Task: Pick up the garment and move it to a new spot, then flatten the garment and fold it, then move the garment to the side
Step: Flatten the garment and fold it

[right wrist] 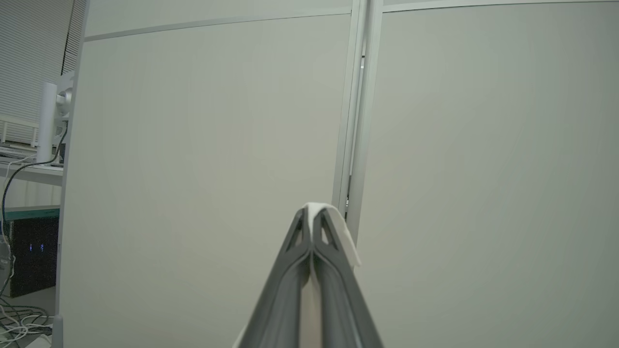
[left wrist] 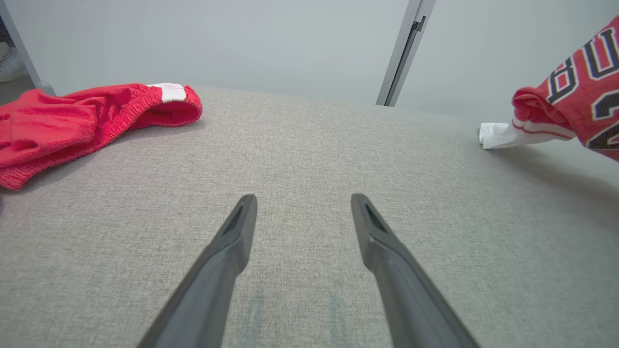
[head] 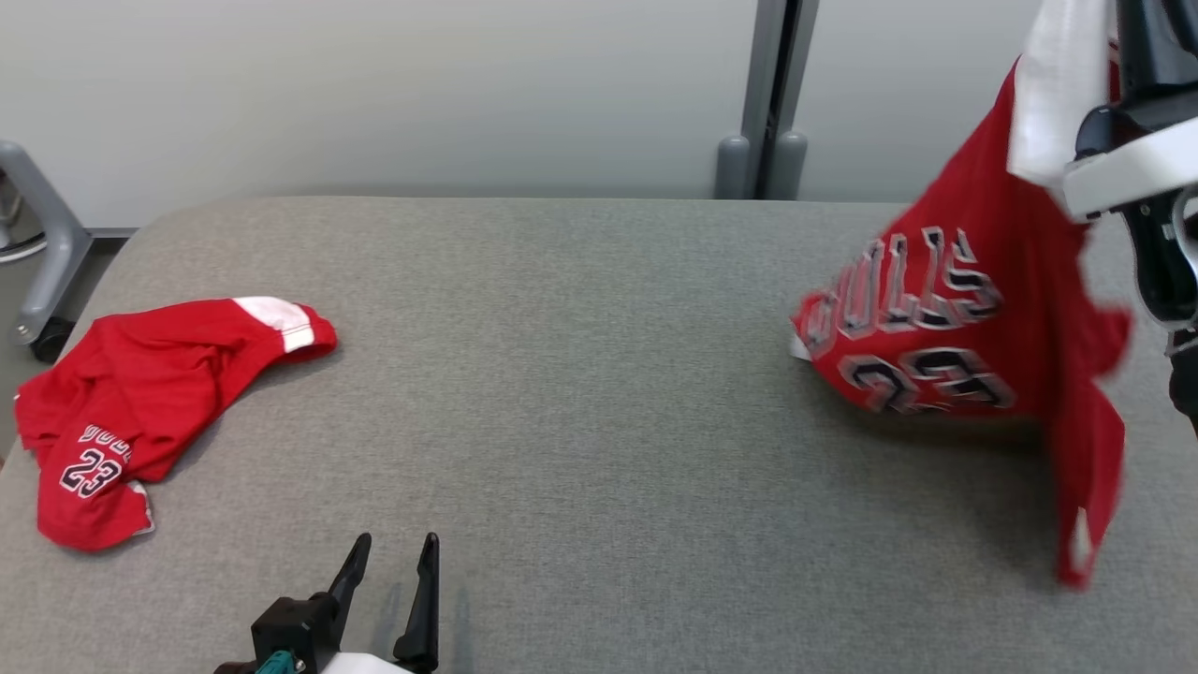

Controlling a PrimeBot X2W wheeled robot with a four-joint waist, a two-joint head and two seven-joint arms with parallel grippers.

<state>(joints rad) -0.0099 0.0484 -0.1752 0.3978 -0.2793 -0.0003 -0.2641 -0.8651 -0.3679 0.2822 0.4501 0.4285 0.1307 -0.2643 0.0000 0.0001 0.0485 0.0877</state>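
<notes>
1. Red shorts lie crumpled at the left edge of the table.
2. Left gripper: fingers spread wide, holding nothing, low over the near table.
3. Right gripper: fingers pressed together on the white trim of the red jersey, which hangs over the table's right side.

Grey woven surface with rounded far corners, filling the near and middle field; plain pale partition wall beyond it; grey vertical post joining two wall panels, far right of centre; grey tubular frame on a dark caster, far left; past the partition's left edge, a desk, loose cables, a dark box with small lights and slatted blinds; light even and diffuse.
</notes>
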